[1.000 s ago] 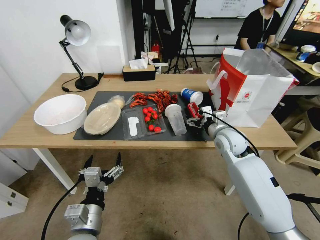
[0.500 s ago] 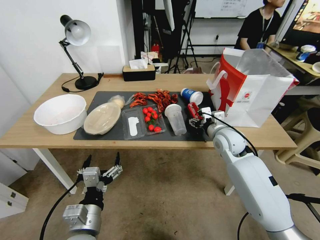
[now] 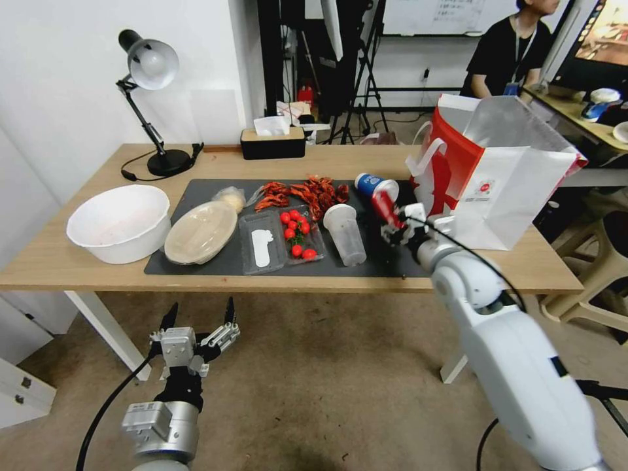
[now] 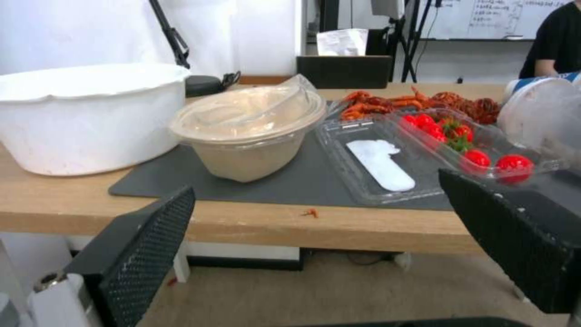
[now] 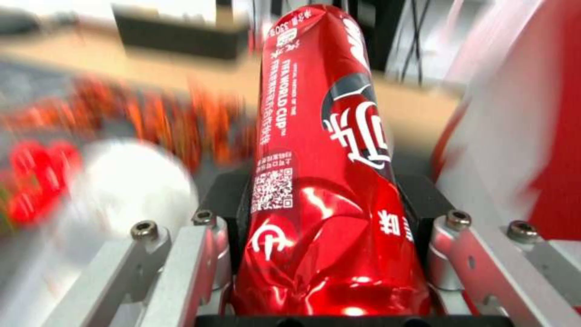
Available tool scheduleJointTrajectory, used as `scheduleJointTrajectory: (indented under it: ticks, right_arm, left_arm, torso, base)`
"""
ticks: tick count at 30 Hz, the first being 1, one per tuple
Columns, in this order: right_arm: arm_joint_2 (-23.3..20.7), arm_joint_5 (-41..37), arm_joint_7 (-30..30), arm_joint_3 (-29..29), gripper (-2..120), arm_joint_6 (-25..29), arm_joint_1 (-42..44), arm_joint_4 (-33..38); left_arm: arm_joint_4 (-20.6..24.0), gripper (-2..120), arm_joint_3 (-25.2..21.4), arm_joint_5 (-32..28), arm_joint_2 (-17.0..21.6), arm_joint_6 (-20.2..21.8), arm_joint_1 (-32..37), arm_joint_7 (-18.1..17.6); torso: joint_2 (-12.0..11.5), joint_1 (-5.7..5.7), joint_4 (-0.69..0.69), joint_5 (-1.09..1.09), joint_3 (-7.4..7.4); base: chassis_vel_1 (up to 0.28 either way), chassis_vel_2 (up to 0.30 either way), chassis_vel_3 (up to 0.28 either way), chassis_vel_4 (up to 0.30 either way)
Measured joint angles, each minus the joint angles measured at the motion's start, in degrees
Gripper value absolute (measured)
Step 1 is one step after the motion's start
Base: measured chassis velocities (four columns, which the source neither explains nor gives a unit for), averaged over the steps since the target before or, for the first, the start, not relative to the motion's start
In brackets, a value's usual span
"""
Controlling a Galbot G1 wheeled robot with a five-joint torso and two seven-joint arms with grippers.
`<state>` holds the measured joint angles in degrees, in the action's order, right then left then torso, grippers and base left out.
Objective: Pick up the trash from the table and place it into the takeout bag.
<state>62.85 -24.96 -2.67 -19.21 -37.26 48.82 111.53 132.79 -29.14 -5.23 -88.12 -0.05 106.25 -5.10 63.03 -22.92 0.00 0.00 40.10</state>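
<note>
Between the right hand's [image 3: 396, 226] jaws: the red soda can [image 3: 384, 207].

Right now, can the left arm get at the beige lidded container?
Probably not without moving in. The left gripper hangs open below and in front of the table edge, and the beige container sits back on the mat beside the white bowl. Nothing blocks the approach.
</note>
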Motion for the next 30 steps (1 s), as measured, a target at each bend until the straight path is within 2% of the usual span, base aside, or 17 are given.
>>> scheduleJointTrajectory:
  ticks: [3,5,8,17,18,21,24,25,27,28,29,30]
  right_arm:
    - [-1.90,-1.33,0.74,-1.35,41,1.77,-1.11,1.93]
    - [-5.07,-6.11,0.12,-3.33,41,3.14,-4.67,4.31]
    - [-7.10,-10.40,-1.68,-4.09,41,3.20,-8.35,4.86]
    - [-10.23,-14.49,-4.07,-4.44,41,2.72,-13.61,3.25]
    - [-10.93,-15.48,-4.85,-4.38,41,2.28,-14.69,2.52]
    - [-11.70,-16.86,-6.26,-4.34,41,1.40,-15.82,1.21]
    - [-13.69,-24.15,-13.83,-4.43,41,-2.50,-19.43,-2.25]
    - [-13.69,-24.15,-13.83,-4.43,41,-2.50,-19.43,-2.25]
    - [-14.10,-27.40,-17.49,-4.52,43,-3.99,-20.51,-3.61]
    - [-14.19,-28.16,-18.35,-4.53,49,-4.21,-20.77,-3.99]
    - [-14.19,-28.16,-18.35,-4.53,49,-4.21,-20.77,-3.99]
    - [-14.48,-29.84,-20.83,-4.47,56,-4.60,-21.47,-5.19]
  left_arm:
    - [0.09,100,0.06,0.11,-0.06,0.00,0.03,0.00]
    - [0.18,100,0.11,0.31,-0.19,-0.14,0.22,-0.01]
    - [0.23,100,0.16,0.44,-0.28,-0.21,0.36,-0.02]
    - [0.45,100,0.23,0.54,-0.45,-0.25,0.54,-0.03]
    - [0.51,100,0.26,0.54,-0.51,-0.25,0.54,-0.01]
    - [0.62,100,0.25,0.54,-0.53,-0.25,0.55,-0.01]
    - [0.71,100,0.25,0.52,-0.60,-0.26,0.54,-0.01]
    - [0.71,100,0.25,0.52,-0.60,-0.26,0.54,-0.01]
    - [0.71,100,0.25,0.50,-0.59,-0.33,0.59,-0.01]
    - [0.70,100,0.24,0.49,-0.58,-0.37,0.60,-0.01]
    - [0.70,100,0.24,0.49,-0.58,-0.37,0.60,-0.01]
    - [0.61,100,0.21,0.46,-0.55,-0.43,0.62,-0.03]
  torso:
    - [0.00,0.00,0.00,0.01,0.00]
    - [0.00,0.00,-0.01,0.01,0.00]
    - [0.00,0.00,0.01,0.00,0.00]
    - [0.00,0.00,0.02,-0.02,0.00]
    - [0.00,0.00,0.00,0.06,0.00]
    - [0.00,0.00,0.02,0.05,0.00]
    - [-0.01,0.00,-0.01,-0.02,0.00]
    - [-0.01,0.00,-0.01,-0.02,0.00]
    - [-0.01,0.00,0.00,0.03,0.01]
    - [-0.01,0.00,0.00,0.02,0.01]
    - [-0.01,0.00,0.00,0.02,0.01]
    - [-0.01,0.00,0.00,0.00,0.00]
  base:
    - [0.000,0.000,0.000,0.000]
    - [0.000,0.000,0.000,0.000]
    - [0.000,0.000,0.000,0.000]
    - [0.000,0.000,0.000,0.000]
    - [0.000,0.000,0.000,0.000]
    - [0.000,0.000,0.000,0.000]
    - [0.000,0.000,0.000,0.000]
    - [0.000,0.000,0.000,0.000]
    - [0.000,0.000,0.000,0.000]
    - [0.000,0.000,0.000,0.000]
    - [0.000,0.000,0.000,0.000]
    - [0.000,0.000,0.000,0.000]
